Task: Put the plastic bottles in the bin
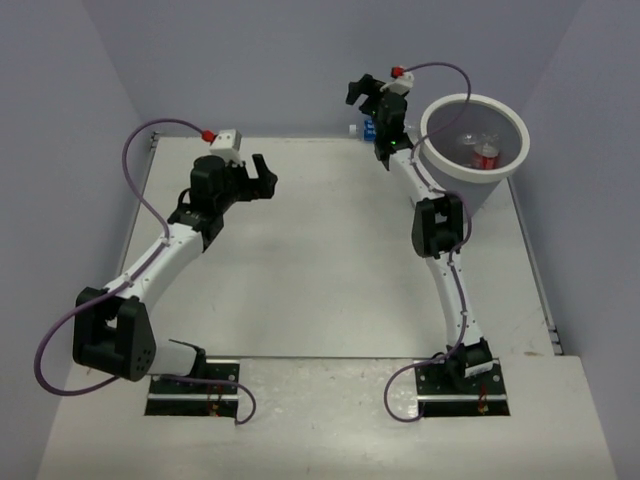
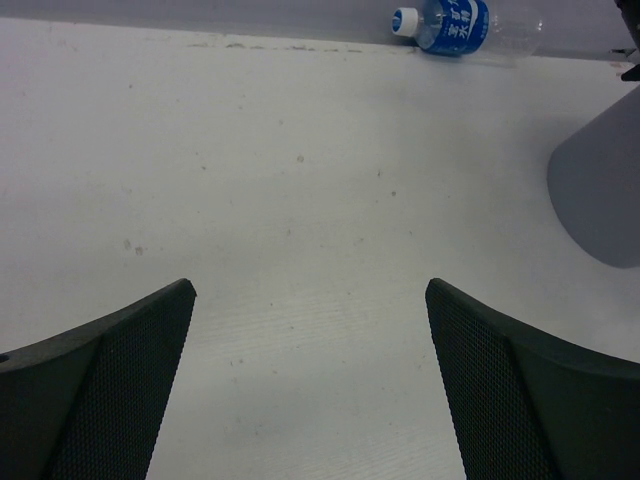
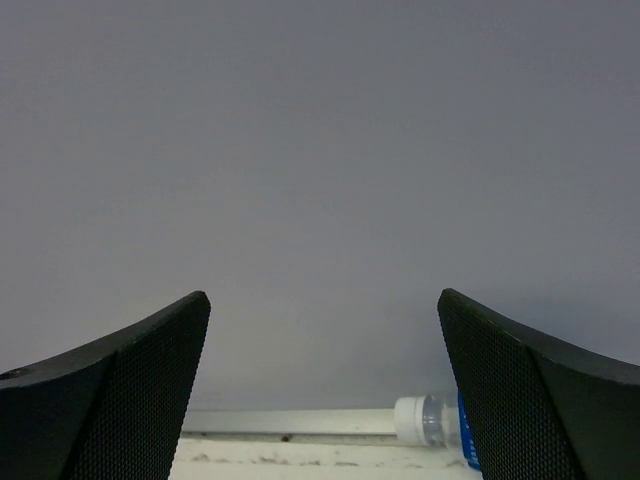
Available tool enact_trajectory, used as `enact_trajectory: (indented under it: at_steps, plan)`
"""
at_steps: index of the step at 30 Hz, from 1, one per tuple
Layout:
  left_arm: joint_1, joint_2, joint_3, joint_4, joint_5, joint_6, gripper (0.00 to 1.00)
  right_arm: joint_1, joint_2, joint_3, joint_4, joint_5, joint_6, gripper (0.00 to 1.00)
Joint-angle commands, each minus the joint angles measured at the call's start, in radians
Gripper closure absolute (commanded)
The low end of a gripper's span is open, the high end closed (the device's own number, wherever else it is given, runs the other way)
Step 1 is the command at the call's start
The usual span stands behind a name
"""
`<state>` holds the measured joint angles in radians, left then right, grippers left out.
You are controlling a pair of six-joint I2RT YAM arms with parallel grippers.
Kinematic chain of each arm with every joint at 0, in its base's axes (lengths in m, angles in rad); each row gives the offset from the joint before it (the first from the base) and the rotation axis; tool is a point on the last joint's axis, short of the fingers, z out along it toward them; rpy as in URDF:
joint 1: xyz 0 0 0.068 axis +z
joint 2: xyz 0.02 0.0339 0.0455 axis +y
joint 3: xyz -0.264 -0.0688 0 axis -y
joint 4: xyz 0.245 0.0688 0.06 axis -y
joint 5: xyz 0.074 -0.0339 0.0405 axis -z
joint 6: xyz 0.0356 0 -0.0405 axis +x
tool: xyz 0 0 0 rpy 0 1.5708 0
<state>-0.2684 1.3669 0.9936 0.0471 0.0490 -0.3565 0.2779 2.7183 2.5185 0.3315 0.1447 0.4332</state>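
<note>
Blue-labelled bottle (image 1: 362, 129) lay on its side just below the right gripper (image 1: 362, 92).
That gripper's jaws stood wide and empty; the bin (image 1: 474, 176) stood beside it, and the left gripper (image 1: 265, 175), equally wide and empty, hung well apart.

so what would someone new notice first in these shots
Probably the big white bin at the far right corner of the table, with a red-labelled bottle among those already inside. Next, the one blue-labelled bottle left out, lying on its side at the table's far edge, just by the raised right pincer. That one and the left pincer are both open and empty.
</note>
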Motion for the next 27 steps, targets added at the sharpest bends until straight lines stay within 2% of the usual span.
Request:
enact_trajectory:
  at_steps: [1, 8, 10, 13, 19, 22, 24, 27]
  plan:
    - [0.014, 0.028, 0.054, 0.054, 0.015, -0.007, 0.0, -0.026, 0.086, 0.056, 0.077, -0.036, 0.284, 0.01]
    - [0.02, 0.054, 0.087, 0.038, 0.028, -0.013, 0.0, -0.047, 0.026, -0.046, -0.044, 0.086, 0.534, 0.01]
    - [0.025, 0.055, 0.091, 0.034, 0.029, -0.015, 0.0, -0.055, -0.009, -0.107, -0.149, 0.095, 0.624, 0.01]
    - [0.03, 0.058, 0.103, 0.031, 0.032, -0.016, 0.0, -0.055, -0.031, -0.147, -0.208, 0.098, 0.709, 0.01]
    - [0.043, 0.08, 0.132, 0.008, 0.024, -0.023, 0.0, -0.065, -0.011, -0.124, -0.294, 0.079, 0.816, 0.01]
    - [0.048, 0.093, 0.147, 0.0, 0.028, -0.026, 0.0, -0.069, -0.038, -0.174, -0.325, 0.057, 0.887, 0.01]
    - [0.057, 0.107, 0.165, -0.015, 0.04, -0.035, 0.0, -0.071, -0.087, -0.286, -0.344, 0.068, 0.986, 0.01]
    - [0.064, 0.109, 0.171, -0.02, 0.041, -0.039, 0.0, -0.065, -0.089, -0.242, -0.489, 0.123, 1.012, 0.01]
